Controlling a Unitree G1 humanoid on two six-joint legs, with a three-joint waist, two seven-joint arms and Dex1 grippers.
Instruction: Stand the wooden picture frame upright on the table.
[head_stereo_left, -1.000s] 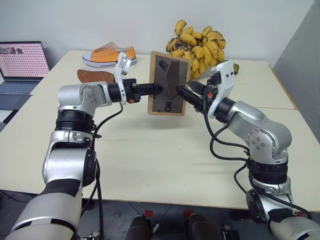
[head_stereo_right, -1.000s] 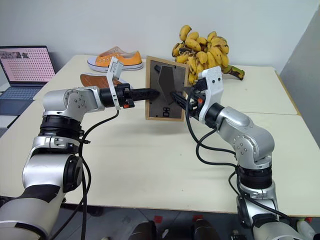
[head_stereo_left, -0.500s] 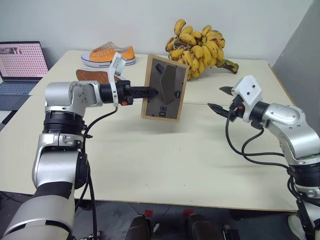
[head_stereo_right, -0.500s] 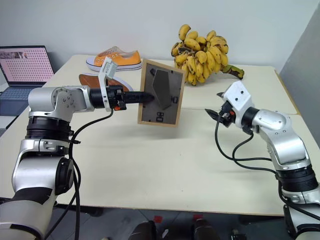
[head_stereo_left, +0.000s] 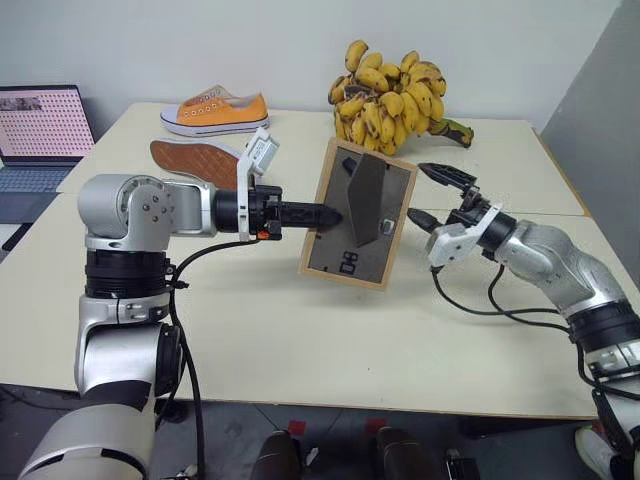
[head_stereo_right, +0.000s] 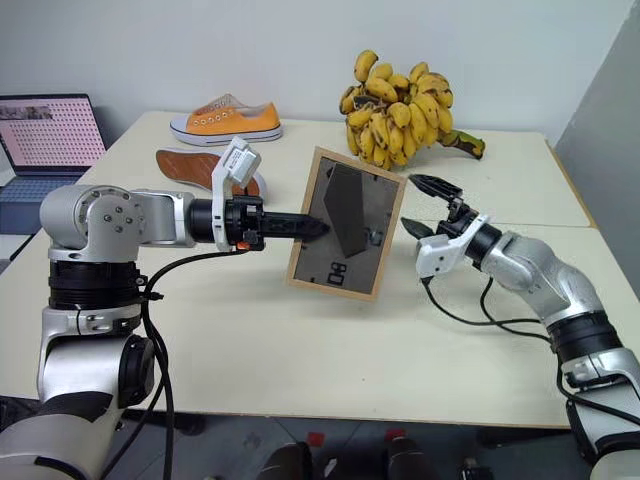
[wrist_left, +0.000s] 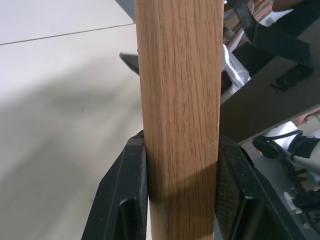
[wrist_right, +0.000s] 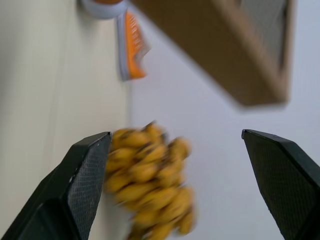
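The left tool (head_stereo_left: 325, 214) gripped the wooden picture frame (head_stereo_left: 358, 213) by its left edge, one black finger (wrist_left: 125, 195) on each face of the light-wood rim, as the left wrist view showed. The frame hung in the air above the middle of the worktop (head_stereo_left: 300, 330), tilted, its lower edge well above the surface, with a shadow beneath. Its dark grey back faced the camera, with the fold-out stand and black marks showing. The right tool (head_stereo_left: 435, 198) stood just to the right of the frame, clear of it, its two black fingers spread wide with nothing between them. At the back of the worktop lay a bunch of bananas (head_stereo_left: 392, 95), an orange shoe (head_stereo_left: 218, 110) and a second shoe lying sole-up (head_stereo_left: 196, 162). A laptop (head_stereo_left: 40, 130) sat at the far left beyond the worktop.
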